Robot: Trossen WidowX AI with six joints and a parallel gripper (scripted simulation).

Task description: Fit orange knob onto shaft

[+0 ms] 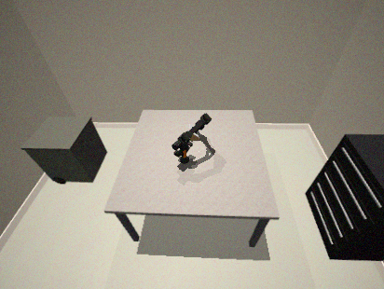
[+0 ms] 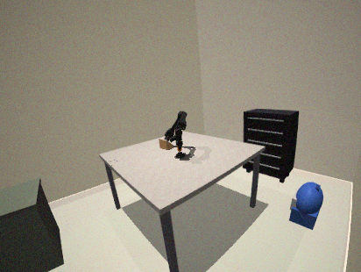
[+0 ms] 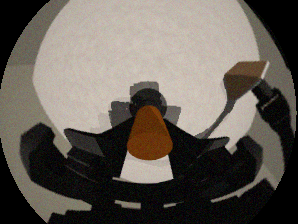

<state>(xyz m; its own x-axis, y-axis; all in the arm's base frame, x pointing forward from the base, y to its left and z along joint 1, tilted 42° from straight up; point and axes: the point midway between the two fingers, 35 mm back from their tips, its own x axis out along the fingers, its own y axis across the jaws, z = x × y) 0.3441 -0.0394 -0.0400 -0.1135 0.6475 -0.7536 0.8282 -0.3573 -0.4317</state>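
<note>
The orange knob (image 1: pixel 185 154) (image 2: pixel 179 150) (image 3: pixel 149 142) is a tapered piece. My gripper (image 3: pixel 148 120) is shut on it, with one finger on each side. The dark round pedestal (image 1: pixel 184 160) (image 2: pixel 180 156) (image 3: pixel 147 95) stands on the table directly at the knob's far end in the wrist view, and just below the knob in the top and exterior views. The silver shaft is hidden, and so is the hole under the knob. Whether the knob touches the pedestal or the flat sides line up cannot be told.
A brown block (image 1: pixel 195 138) (image 2: pixel 165 144) (image 3: pixel 244 76) is beside the arm, at the upper right in the wrist view. The pale table (image 1: pixel 154 191) (image 2: pixel 153 189) carries the arm's shadows. A black drawer unit (image 2: pixel 272 145) and a blue object (image 2: pixel 309 197) stand off the table.
</note>
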